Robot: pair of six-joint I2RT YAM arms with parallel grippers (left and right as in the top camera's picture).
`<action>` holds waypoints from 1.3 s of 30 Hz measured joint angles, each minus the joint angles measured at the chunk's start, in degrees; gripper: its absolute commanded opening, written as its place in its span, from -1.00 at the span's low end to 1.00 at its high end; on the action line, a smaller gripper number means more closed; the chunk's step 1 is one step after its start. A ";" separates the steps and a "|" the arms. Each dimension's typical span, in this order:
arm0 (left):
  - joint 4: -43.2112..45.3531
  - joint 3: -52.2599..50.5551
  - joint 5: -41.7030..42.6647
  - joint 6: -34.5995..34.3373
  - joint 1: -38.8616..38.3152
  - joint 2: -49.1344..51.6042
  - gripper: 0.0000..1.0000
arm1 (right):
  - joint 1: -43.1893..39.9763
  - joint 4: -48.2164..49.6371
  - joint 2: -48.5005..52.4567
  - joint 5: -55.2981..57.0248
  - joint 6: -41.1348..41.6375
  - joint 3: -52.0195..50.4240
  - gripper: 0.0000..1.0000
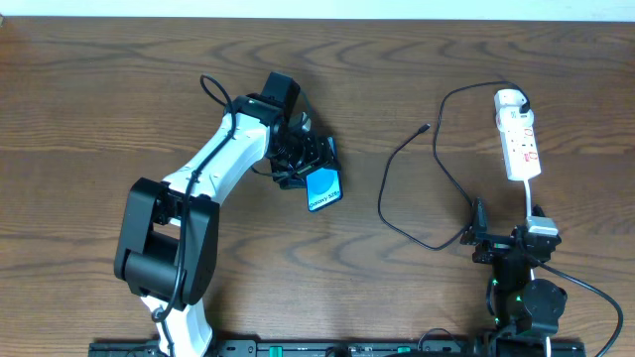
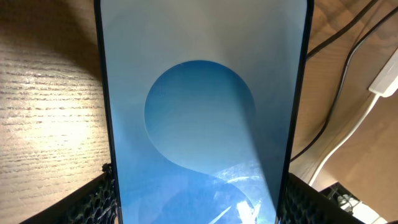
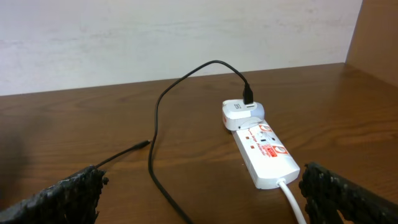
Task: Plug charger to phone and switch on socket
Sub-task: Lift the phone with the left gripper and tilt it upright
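The phone (image 1: 324, 187), with its cyan-blue screen and black frame, sits left of the table's middle and fills the left wrist view (image 2: 199, 93). My left gripper (image 1: 310, 164) is shut on its two long edges (image 2: 196, 202). The charger's black cable (image 1: 397, 164) loops from a white plug (image 1: 511, 99) in the socket's far end to its loose tip (image 1: 427, 127), lying on the wood. The socket (image 1: 520, 144) is a white strip with red marks at the far right. My right gripper (image 1: 501, 243) is open and empty, just short of the socket (image 3: 267, 152), with the tip (image 3: 144, 144) ahead on the left.
The socket's thick white cord (image 1: 531, 193) runs back toward the right arm, between the fingers in the right wrist view (image 3: 292, 199). A white wall stands behind the brown wooden table (image 1: 119, 89). The black cable crosses the table between phone and socket.
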 measured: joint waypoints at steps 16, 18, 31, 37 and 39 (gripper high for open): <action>5.11 0.00 5.25 -14.99 0.00 0.00 0.15 | -0.02 0.00 0.00 0.00 0.00 0.00 0.99; 7.32 0.00 7.17 -16.87 0.00 0.00 0.16 | -0.02 0.00 0.00 0.00 0.00 0.00 0.99; 12.66 0.00 19.76 -25.03 0.00 0.00 0.16 | 0.00 0.00 0.00 0.00 0.00 0.00 0.99; 12.96 0.00 23.39 -25.07 0.00 0.00 0.16 | 0.00 0.00 0.00 0.00 0.00 0.00 0.98; 13.03 0.00 24.46 -24.72 0.00 0.00 0.15 | 0.00 0.00 0.00 0.00 0.00 0.00 0.98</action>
